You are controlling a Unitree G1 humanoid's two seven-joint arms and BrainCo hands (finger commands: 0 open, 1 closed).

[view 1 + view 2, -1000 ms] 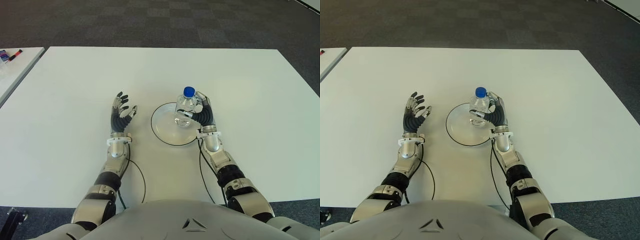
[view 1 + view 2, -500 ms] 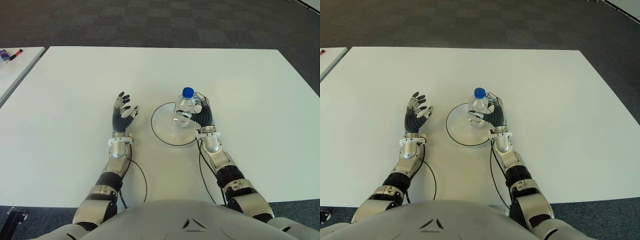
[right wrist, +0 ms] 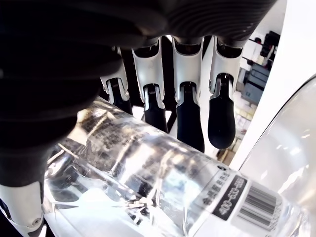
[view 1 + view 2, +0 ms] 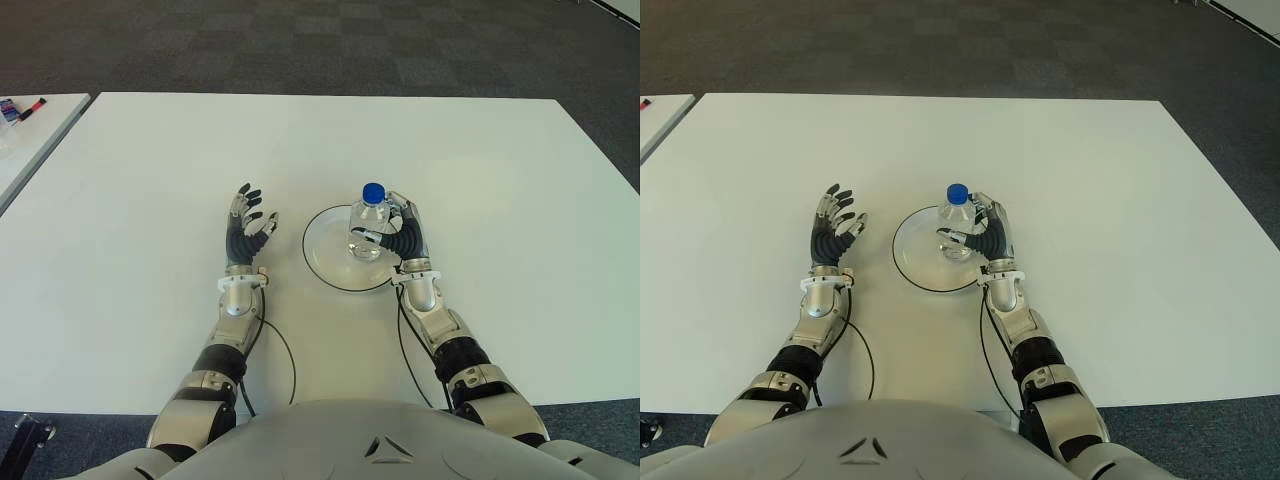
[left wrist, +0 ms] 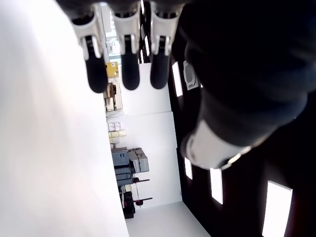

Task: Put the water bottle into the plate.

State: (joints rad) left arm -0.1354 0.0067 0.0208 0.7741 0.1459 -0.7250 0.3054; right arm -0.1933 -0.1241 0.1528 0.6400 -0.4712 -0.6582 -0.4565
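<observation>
- As I read it, the bottle (image 4: pixel 369 222) stands upright inside the plate (image 4: pixel 325 261), so the placing looks nearly done.
- My right hand (image 4: pixel 404 237) has its fingers (image 3: pixel 188 109) wrapped round the bottle.
- What's left, I judge: let go and draw that hand clear without tipping it.
- My left hand (image 4: pixel 243 228) shows left of the plate over the worktop (image 4: pixel 130 180), fingers spread, holding nothing.

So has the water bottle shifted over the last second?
Yes. The water bottle, in the right hand, has shifted slightly toward the robot and straightened up, nearer the centre of the plate.
</observation>
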